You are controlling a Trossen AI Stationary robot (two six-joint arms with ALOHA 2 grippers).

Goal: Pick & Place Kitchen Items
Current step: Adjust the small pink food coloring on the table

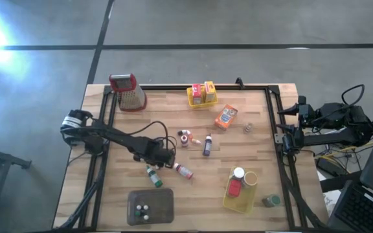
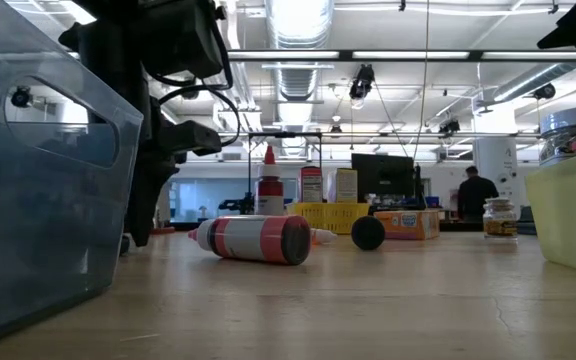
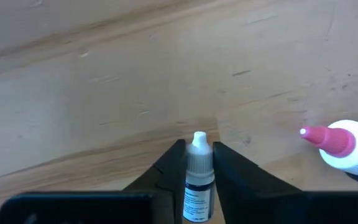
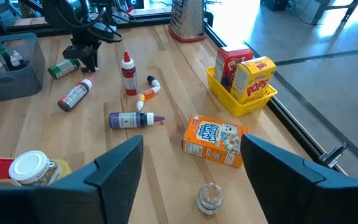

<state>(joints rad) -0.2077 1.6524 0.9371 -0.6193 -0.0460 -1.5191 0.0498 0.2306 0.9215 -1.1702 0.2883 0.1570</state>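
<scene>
A tiny dropper bottle (image 3: 197, 180) with a white cap lies on the wooden table, left of centre, between the fingers of my left gripper (image 3: 197, 147), which points down and is shut on it. In the high view that gripper (image 1: 167, 158) hides the bottle. Beside it lie a red-labelled bottle (image 1: 183, 171) with a pink tip and a green bottle (image 1: 153, 176). My right gripper (image 4: 191, 174) waits open at the table's right edge, above the wood, with nothing between its fingers. My left gripper pinches the tiny bottle's two sides (image 3: 190, 171) just behind the white cap, one finger (image 3: 169, 171) on each side. The fingers come from above, pointing steeply down. The bottle still rests on the table.
A grey tray (image 1: 164, 206) with small bottles stands at the near edge. Yellow baskets stand at the near right (image 1: 238, 204) and the far middle (image 1: 201, 102). Also on the table: a grater (image 1: 128, 92), an orange box (image 1: 225, 117), a purple bottle (image 1: 207, 146) and a small jar (image 1: 248, 127).
</scene>
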